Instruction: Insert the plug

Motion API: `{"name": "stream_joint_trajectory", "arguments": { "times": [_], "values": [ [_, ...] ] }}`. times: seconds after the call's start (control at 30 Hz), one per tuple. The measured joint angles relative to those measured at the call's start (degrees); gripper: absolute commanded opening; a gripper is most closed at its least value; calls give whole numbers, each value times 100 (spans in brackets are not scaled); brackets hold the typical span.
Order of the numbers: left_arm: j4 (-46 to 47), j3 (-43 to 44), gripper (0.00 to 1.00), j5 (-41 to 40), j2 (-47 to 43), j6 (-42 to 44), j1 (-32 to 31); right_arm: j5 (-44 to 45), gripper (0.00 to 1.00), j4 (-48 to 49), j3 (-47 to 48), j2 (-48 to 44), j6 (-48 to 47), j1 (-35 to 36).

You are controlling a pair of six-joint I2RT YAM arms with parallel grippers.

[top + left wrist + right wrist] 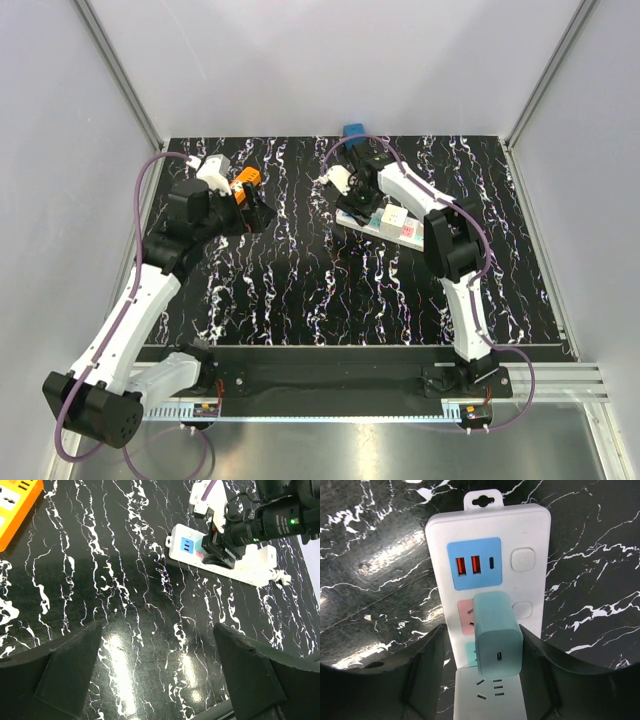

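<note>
Centre-frame, the teal plug (496, 632) stands over the pink socket (465, 616) of the power strip (490, 535) on the tabletop, the right hand (482, 630) straddling it to guide seating; whether it pinches, I cannot tell.

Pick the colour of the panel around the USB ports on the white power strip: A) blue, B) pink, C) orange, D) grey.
A: the right wrist view shows the two orange USB ports set in a blue panel near the hanging-tab end of the white power strip.
</note>
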Motion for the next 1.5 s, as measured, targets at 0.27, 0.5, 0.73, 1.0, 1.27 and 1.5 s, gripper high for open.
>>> {"name": "stream_joint_trajectory", "arguments": {
  "times": [0.27,0.5,0.73,1.0,1.27,1.5],
  "values": [
    [-2,-2,99,-2,35,55,52,44,72,35,-398,-765,192,13],
    [13,-24,99,0,160,120,52,586,73,960,-391,-1414,1025,-4],
    [44,-66,99,-136,297,214,52,2181,78,1388,2396,387,2452,-116],
    [114,-116,99,-284,509,214,52,2527,83,1950,3633,1530,3644,-369],
    [136,-162,99,-280,632,216,50,1674,79,3661,4037,2273,4719,-748],
    [136,-162,99,-282,627,219,9,1158,74,4739,4159,3222,5919,-986]
  ]
}}
